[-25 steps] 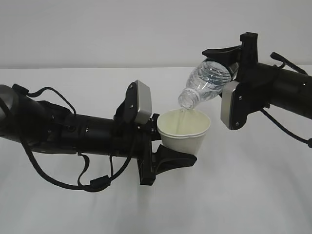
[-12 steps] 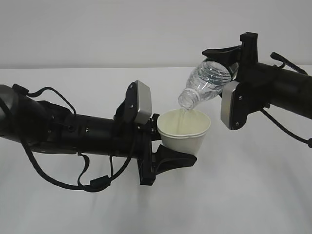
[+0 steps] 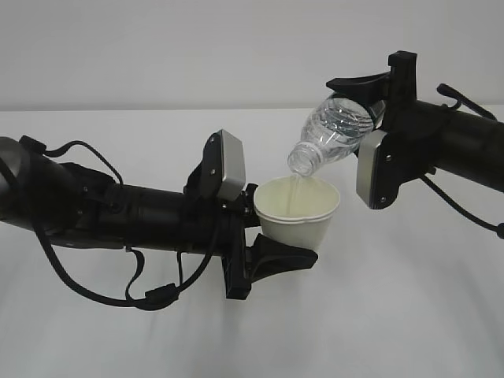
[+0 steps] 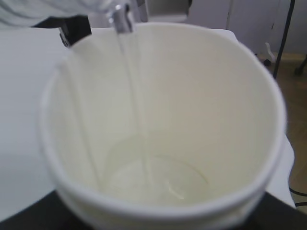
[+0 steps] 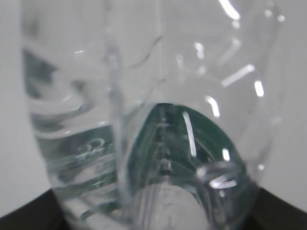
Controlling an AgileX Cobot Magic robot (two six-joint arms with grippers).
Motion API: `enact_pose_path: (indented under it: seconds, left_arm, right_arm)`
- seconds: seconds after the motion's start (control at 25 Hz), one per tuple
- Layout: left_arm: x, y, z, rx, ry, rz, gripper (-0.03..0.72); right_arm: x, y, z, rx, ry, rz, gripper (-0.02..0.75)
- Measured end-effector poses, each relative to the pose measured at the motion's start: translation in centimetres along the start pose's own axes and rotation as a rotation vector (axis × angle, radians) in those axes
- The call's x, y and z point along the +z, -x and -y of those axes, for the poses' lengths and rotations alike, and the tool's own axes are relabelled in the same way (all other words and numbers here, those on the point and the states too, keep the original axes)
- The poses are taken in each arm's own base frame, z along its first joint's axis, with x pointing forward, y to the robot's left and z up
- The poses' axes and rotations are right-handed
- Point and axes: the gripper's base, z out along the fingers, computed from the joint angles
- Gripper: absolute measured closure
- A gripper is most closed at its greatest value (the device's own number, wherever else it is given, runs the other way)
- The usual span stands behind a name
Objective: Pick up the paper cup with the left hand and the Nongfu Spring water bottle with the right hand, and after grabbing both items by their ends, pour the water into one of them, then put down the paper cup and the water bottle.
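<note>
While water [image 3: 294,189] streams | left hand [image 3: 272,236] grips cup [image 3: 298,211] | right hand [image 3: 370,98] grips bottle [image 3: 331,135]

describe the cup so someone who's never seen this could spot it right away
Follow the left hand to the middle of the white table. Its black gripper holds the paper cup upright; it is short, white and opaque, unlike the clear bottle tilted above it.

Bottle [image 5: 144,120] blurred, cropped; cup [image 4: 163,120] base hidden.
</note>
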Motion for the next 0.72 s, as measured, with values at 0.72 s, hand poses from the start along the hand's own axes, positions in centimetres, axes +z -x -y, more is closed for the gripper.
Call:
enact_pose_path:
  seconds: [0.72]
  left_arm:
    - [0.00, 0.00, 0.00, 0.000, 0.000, 0.000, 0.258]
  right_arm:
    - [0.00, 0.02, 0.06, -0.002, -0.006, 0.002, 0.291]
